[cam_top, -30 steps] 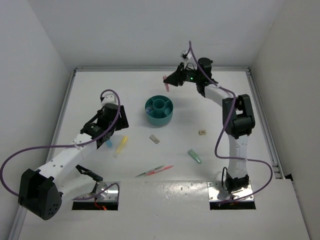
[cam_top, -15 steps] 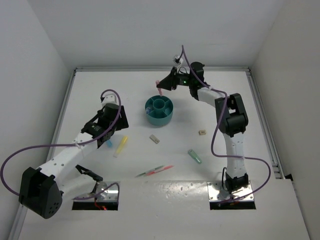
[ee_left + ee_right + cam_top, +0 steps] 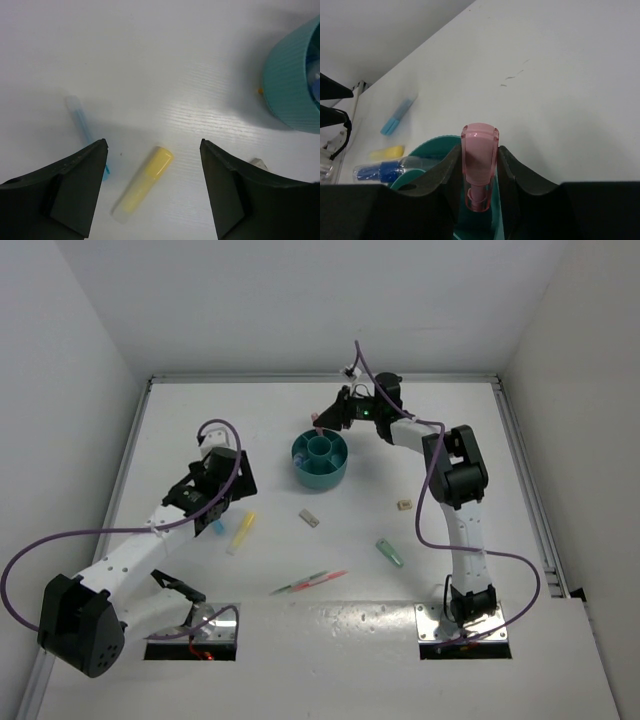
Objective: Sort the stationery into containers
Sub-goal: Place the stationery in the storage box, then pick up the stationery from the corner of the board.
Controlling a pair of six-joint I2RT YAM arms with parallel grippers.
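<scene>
The teal bowl (image 3: 319, 461) stands mid-table, with a blue marker (image 3: 379, 172) lying inside it. My right gripper (image 3: 322, 421) hangs over the bowl's far rim (image 3: 433, 145), shut on a pink marker (image 3: 479, 150) that points down. My left gripper (image 3: 153, 146) is open above the table, and a yellow marker (image 3: 142, 183) lies between its fingers without touching them. A light-blue marker (image 3: 82, 125) lies beside the left finger. In the top view the yellow marker (image 3: 241, 531) and light-blue marker (image 3: 217, 527) lie left of the bowl.
Two beige erasers (image 3: 309, 518) (image 3: 404, 505) lie in front of the bowl. A green marker (image 3: 389, 553) lies to the right, and thin green and pink-red pens (image 3: 308, 583) lie near the front. White walls close in the table on three sides.
My right arm has swung left, carrying the pink marker from behind the bowl to over its far rim. The left gripper's jaws have spread slightly wider.
</scene>
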